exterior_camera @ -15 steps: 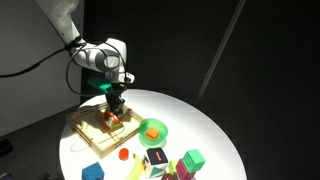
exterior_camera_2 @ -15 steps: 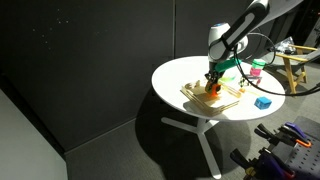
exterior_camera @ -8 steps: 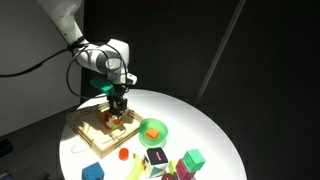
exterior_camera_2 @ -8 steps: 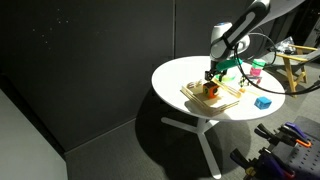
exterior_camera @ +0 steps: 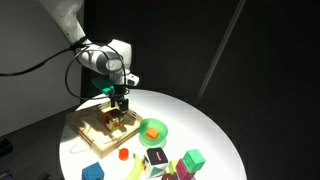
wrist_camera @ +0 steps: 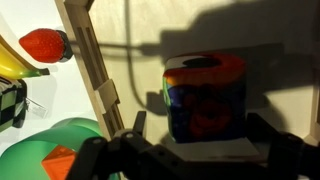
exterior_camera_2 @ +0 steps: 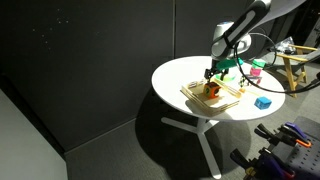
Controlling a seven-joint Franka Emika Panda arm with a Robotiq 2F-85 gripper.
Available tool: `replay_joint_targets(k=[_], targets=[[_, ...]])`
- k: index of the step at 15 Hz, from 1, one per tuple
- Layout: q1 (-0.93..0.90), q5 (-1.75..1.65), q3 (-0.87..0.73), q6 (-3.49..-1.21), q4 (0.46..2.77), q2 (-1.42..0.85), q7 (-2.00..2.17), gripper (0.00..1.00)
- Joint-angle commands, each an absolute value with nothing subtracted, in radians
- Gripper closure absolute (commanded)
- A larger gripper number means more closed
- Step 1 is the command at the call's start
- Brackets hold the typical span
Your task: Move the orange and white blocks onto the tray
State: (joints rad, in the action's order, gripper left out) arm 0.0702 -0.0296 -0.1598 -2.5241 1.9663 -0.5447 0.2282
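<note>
Over the round bench (exterior_camera: pixel 205 125), the hand (exterior_camera: pixel 120 103) has spread wide since a second ago and now grips nothing. Below it the tray (exterior_camera: pixel 88 128), near the bench's edge, carries the released orange block (wrist_camera: pixel 205 95). That half of the task looks done; the white block's place is unclear.

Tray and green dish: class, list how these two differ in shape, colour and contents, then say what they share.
The tray is rectangular; the green dish is round. The tray is pale wood; the dish is bright green. The tray holds a block; the dish holds an orange piece. Both sit side by side on the white table.
</note>
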Motion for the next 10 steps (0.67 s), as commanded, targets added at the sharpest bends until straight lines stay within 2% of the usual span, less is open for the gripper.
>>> replay_joint_targets(k=[1, 10], targets=[[0.068, -0.02, -0.178, -2.534, 2.002, -0.502, 0.26, 0.0], [0.106, 0.036, -0.177, -2.463, 2.072, -0.376, 0.237, 0.0]])
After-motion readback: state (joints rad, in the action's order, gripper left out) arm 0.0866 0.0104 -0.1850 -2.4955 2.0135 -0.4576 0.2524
